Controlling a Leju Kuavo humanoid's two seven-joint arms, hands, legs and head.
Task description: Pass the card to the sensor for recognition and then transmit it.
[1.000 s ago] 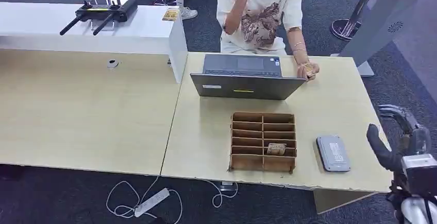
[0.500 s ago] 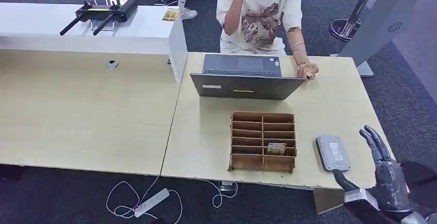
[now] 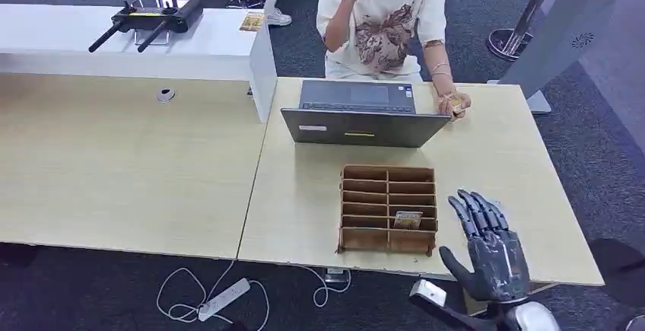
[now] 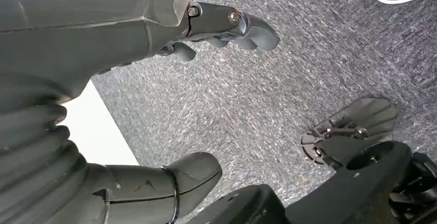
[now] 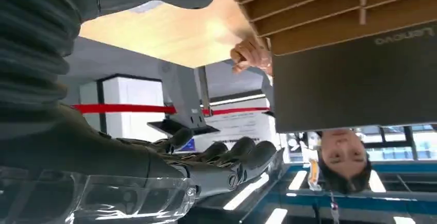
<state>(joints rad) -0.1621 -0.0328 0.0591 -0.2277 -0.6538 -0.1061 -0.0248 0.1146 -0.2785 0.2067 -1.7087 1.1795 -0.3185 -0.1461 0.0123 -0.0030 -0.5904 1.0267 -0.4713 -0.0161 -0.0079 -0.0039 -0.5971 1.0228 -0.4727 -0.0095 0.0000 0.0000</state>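
A small card stands in a right-hand slot of the brown cardboard organizer near the table's front edge. My right hand hovers just right of the organizer with its fingers spread and nothing in it, and it covers the spot where the grey sensor pad lay. In the right wrist view the right hand has its fingers stretched out, with the organizer ahead of it. My left hand hangs over the carpet, thumb and fingers apart, holding nothing.
A half-open laptop stands behind the organizer. A person sits behind it, one hand resting on the table with a small object in it. A remote controller lies on the white counter at back left. The left desk is bare.
My right hand has swung in from beyond the table's right edge to the left, and now sits over the grey sensor pad, hiding it. The card and organizer have not moved.
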